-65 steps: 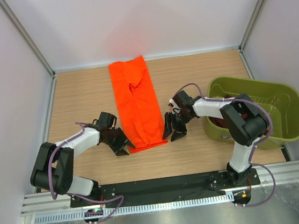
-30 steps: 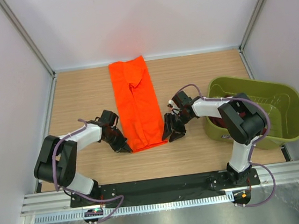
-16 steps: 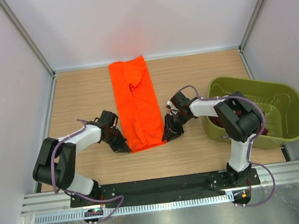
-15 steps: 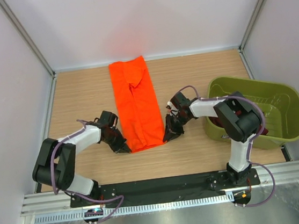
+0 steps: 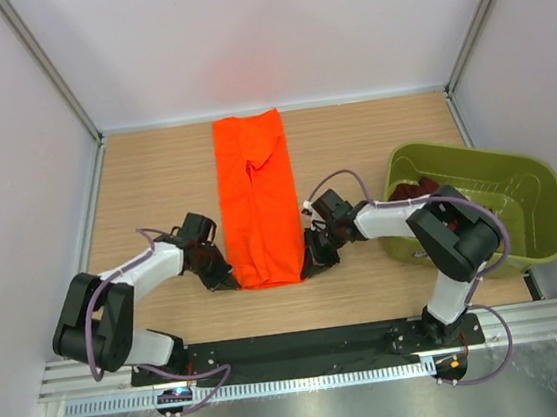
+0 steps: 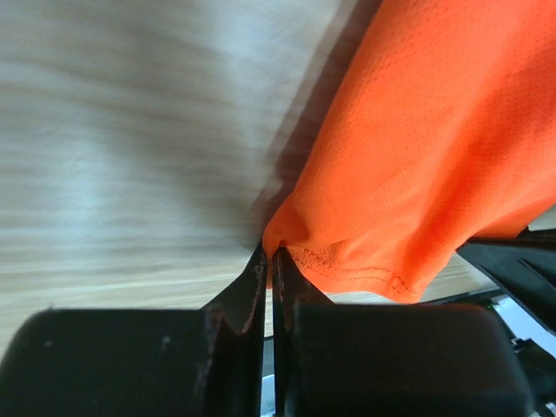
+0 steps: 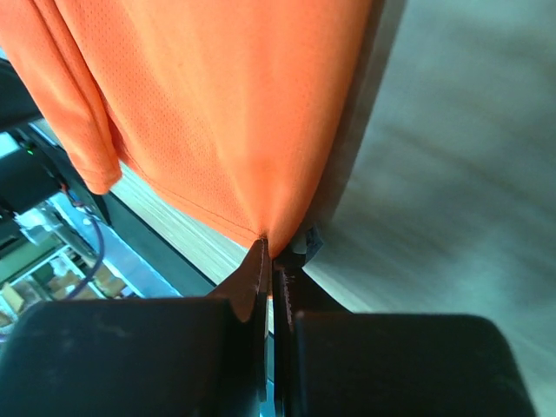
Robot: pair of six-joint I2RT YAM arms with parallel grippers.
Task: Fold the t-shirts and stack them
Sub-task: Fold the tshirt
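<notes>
A bright orange t-shirt (image 5: 257, 201), folded into a long strip, lies down the middle of the table. My left gripper (image 5: 224, 278) is shut on its near left corner (image 6: 282, 233), the cloth pinched between the fingertips. On the other side my right gripper (image 5: 308, 264) is shut on the near right corner (image 7: 265, 228). Both corners are lifted a little off the wood. A dark maroon t-shirt (image 5: 409, 191) shows as a small bunch inside the tub, mostly hidden by the right arm.
An olive-green plastic tub (image 5: 520, 203) stands at the right edge of the table. Pale walls with metal frame posts (image 5: 46, 69) close in the left, back and right sides. The arms' black base rail (image 5: 305, 348) runs along the near edge.
My right gripper shut on the shirt's near right corner. Both grippers then drew the near end toward me and a little leftward, so the strip now lies straighter and reaches lower.
</notes>
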